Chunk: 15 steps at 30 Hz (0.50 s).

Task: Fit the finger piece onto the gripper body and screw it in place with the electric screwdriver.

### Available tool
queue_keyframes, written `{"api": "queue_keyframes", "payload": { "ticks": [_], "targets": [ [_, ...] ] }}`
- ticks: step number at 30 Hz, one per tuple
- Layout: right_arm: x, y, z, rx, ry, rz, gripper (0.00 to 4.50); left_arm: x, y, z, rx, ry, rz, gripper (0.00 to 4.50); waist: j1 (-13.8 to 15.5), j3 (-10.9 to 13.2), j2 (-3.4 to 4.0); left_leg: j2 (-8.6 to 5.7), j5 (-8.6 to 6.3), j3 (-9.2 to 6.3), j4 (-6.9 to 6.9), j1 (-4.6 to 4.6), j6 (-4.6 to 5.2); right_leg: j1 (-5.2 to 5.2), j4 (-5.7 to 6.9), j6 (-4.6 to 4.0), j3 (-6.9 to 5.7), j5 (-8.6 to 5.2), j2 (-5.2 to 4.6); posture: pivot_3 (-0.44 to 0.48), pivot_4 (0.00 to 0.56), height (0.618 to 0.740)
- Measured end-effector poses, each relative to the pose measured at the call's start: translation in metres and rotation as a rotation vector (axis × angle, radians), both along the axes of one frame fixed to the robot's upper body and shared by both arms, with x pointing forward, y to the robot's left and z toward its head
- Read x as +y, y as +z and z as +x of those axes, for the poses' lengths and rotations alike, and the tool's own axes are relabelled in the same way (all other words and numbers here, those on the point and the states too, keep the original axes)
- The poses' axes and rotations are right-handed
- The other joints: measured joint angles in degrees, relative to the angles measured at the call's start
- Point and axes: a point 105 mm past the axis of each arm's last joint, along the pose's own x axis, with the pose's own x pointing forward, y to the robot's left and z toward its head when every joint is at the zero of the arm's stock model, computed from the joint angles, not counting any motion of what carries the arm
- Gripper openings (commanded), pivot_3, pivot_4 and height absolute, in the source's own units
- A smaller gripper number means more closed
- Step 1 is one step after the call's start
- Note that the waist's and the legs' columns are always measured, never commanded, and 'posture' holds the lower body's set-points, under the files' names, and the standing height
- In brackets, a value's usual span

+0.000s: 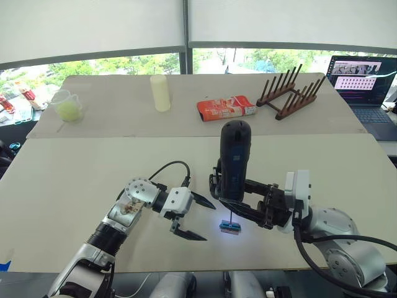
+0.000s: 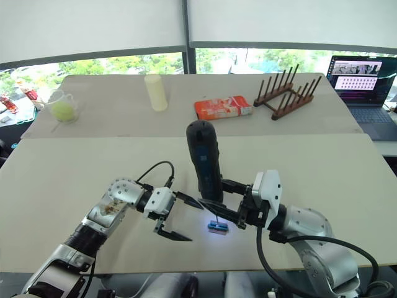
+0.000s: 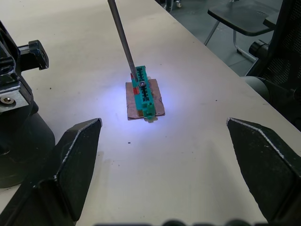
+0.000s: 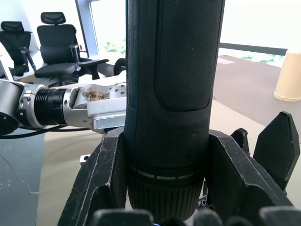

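Here the right gripper [image 1: 239, 200] clamps the upright screwdriver [image 1: 234, 162], its bit touching a small green block [image 3: 143, 94]. Just left, the left gripper [image 1: 197, 218] hovers wide open, empty.

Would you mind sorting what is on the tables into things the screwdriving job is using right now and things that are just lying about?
In use:
- electric screwdriver, upright in the right gripper
- small green block under its bit
- left gripper, open beside the block

Lying about:
- pale cup
- red packet
- wooden rack
- measuring jug
- laptop
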Motion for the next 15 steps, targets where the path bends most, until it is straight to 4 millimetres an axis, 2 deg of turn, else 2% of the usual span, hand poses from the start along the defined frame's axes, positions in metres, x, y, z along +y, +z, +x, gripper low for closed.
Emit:
{"api": "queue_keyframes", "payload": {
  "ticks": [15],
  "targets": [
    [-0.0001, -0.0007, -0.0004, 0.003, 0.004, 0.0, 1.92, -0.0006, -0.0005, 0.0003, 0.002, 0.002, -0.003, 4.5, 0.0, 0.0, 0.0, 0.0, 0.0, 0.0, 0.0, 0.0, 0.0, 0.0, 0.0, 0.0, 0.0, 0.0, 0.0, 0.0, 0.15, 0.74]
  ]
}}
